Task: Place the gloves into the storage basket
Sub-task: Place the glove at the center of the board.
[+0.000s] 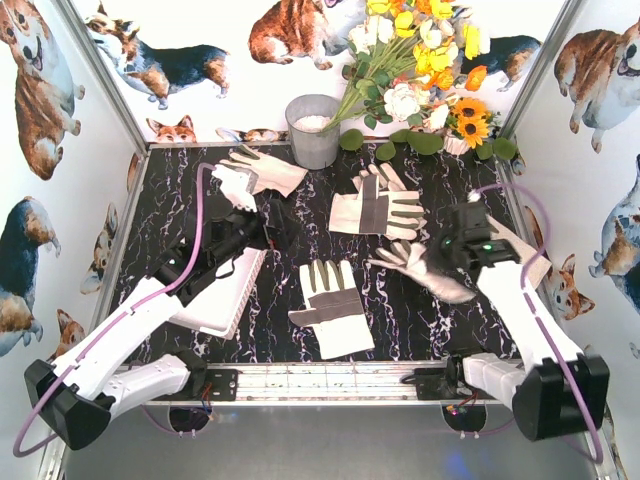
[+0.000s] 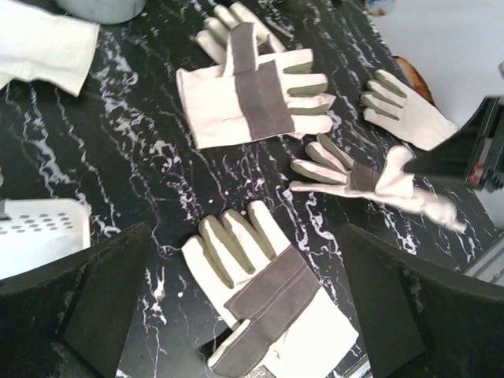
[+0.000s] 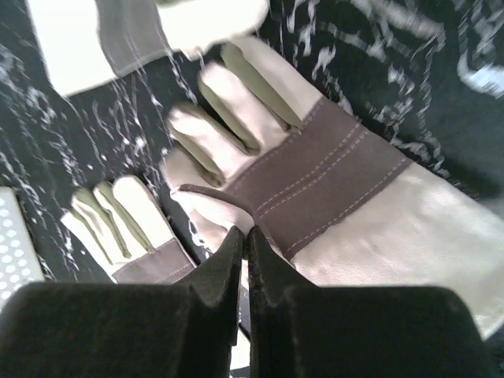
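- Left gripper (image 2: pixel 244 256) – spread wide, empty, over the middle glove (image 2: pixel 260 291).
- Right gripper (image 3: pixel 246 236) – pressed together on the right-side glove (image 3: pixel 331 189) (centre-right of the top view).
- Basket (image 1: pixel 238 296) at lower left; bare table (image 1: pixel 425 322) near the bottom edge.

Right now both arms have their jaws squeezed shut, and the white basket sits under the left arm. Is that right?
Not quite: the left jaws stand wide open, as the left wrist view shows. Only the right jaws are shut. The white basket does sit under the left arm.
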